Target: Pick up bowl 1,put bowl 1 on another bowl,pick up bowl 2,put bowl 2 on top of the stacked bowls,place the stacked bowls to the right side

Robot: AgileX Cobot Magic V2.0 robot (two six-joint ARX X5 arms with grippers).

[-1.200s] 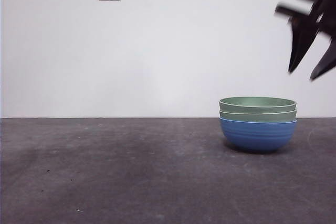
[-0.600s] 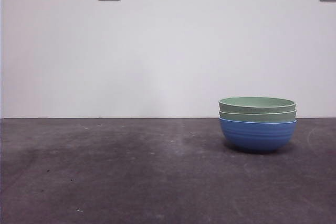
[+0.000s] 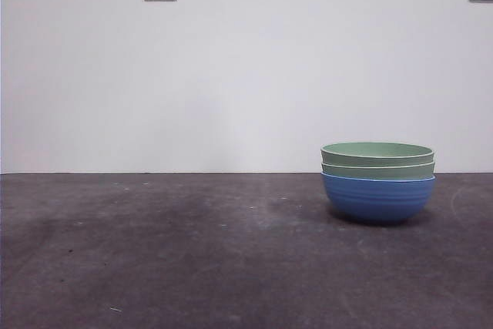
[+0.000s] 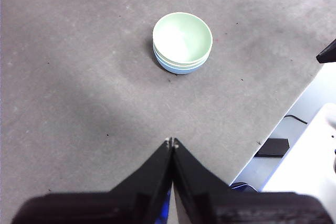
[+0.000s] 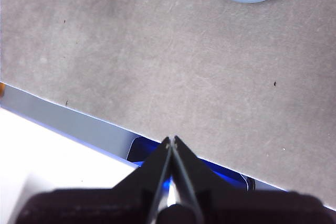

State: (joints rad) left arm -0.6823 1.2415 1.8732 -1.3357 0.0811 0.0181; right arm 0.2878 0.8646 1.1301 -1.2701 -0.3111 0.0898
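The stacked bowls (image 3: 377, 181) are seen set down at 3 o'clock on the worktop (image 3: 192, 260), both fingers pairs closed and empty, so no further move is judged needed.

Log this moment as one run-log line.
stacked bowls: on table, right side | left end effector: shut, empty | right end effector: shut, empty

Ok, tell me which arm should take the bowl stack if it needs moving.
Probably right. The stack sits on the right in the front view and looks nearer to the right end effector, shut, than to the left end effector, also shut.
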